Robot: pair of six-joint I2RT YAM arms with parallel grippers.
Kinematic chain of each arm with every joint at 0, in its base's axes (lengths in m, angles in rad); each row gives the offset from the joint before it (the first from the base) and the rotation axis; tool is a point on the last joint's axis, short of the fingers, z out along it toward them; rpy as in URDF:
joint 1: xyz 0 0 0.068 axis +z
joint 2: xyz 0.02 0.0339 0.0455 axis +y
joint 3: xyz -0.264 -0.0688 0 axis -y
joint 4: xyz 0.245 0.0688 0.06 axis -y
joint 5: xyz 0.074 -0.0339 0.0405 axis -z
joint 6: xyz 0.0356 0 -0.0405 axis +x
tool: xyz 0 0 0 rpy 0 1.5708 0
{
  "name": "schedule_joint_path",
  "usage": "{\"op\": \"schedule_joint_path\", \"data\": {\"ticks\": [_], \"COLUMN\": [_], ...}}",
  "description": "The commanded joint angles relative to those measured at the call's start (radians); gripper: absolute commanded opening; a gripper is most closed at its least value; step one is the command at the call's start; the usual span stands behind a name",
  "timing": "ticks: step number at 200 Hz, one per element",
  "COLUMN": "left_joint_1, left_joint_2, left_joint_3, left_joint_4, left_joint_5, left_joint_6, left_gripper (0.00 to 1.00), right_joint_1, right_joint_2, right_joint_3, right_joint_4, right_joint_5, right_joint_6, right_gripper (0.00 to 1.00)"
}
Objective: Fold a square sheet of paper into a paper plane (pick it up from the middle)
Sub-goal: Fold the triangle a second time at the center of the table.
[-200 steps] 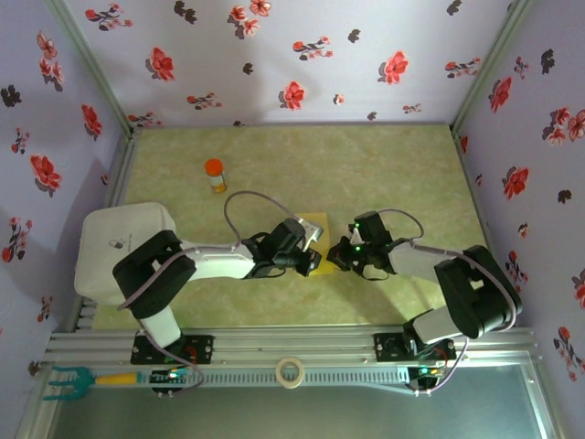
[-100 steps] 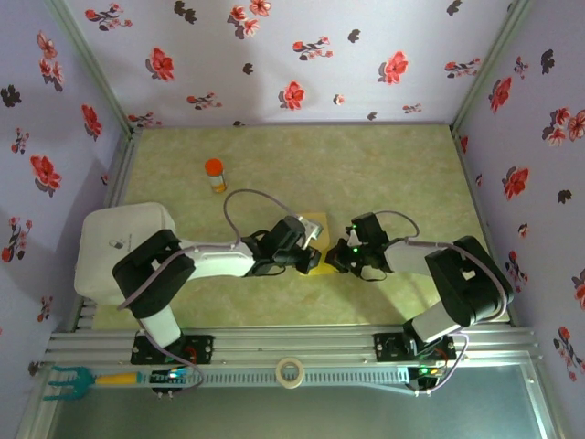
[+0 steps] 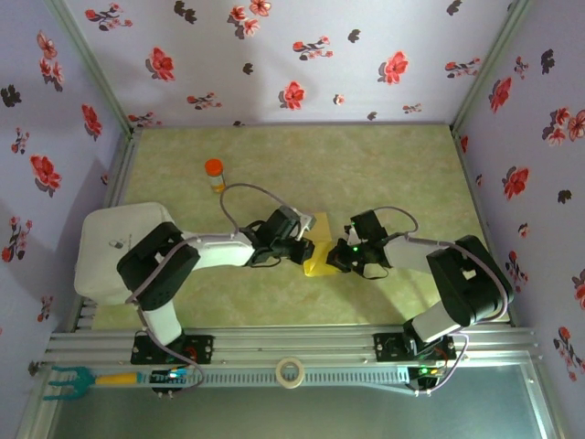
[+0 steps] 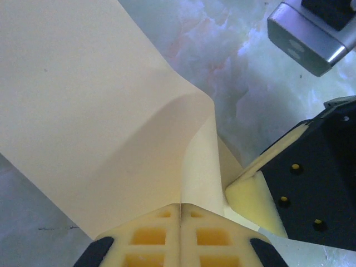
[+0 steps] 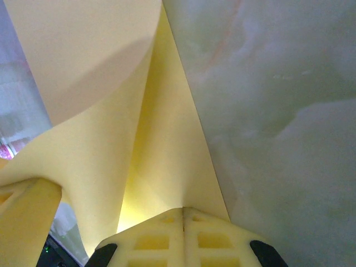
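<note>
Currently, sheet of paper point(image 3: 316, 266) sits between my two tools: left gripper point(image 4: 181, 210) clamped shut on its left side, right gripper point(image 5: 183, 212) likewise on its right.

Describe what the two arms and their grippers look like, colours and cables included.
Both arms have bulky black joints joined by white links. A thin grey cable loops above the left arm; another arcs over the right arm, where a green light glows near the wrist. The left gripper and right gripper carry pale yellow fingers moulded with square pockets.
</note>
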Motion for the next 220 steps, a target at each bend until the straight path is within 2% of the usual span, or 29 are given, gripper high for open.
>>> {"op": "schedule_joint_path", "data": {"ticks": [1,78,146,220], "left_joint_1": [0.009,0.011,0.011,0.011], "left_joint_2": [0.031,0.068,0.075,0.060], "left_joint_3": [0.034,0.034,-0.036,-0.041], "left_joint_4": [-0.032,-0.033,0.060,0.089], "left_joint_5": [0.017,0.019,0.031,0.042], "left_joint_6": [0.032,0.024,-0.073,-0.107], "left_gripper": [0.00,0.01,0.01,0.02], "right_joint_1": [-0.006,-0.006,-0.003,0.031], "right_joint_2": [0.008,-0.007,-0.091,-0.051], "right_joint_3": [0.004,0.022,-0.022,-0.047], "right_joint_4": [-0.093,-0.096,-0.005,0.101], "right_joint_5": [0.052,0.037,-0.001,-0.010], "right_joint_6": [-0.028,-0.024,0.081,0.170], "right_gripper": [0.00,0.02,0.05,0.05]}}
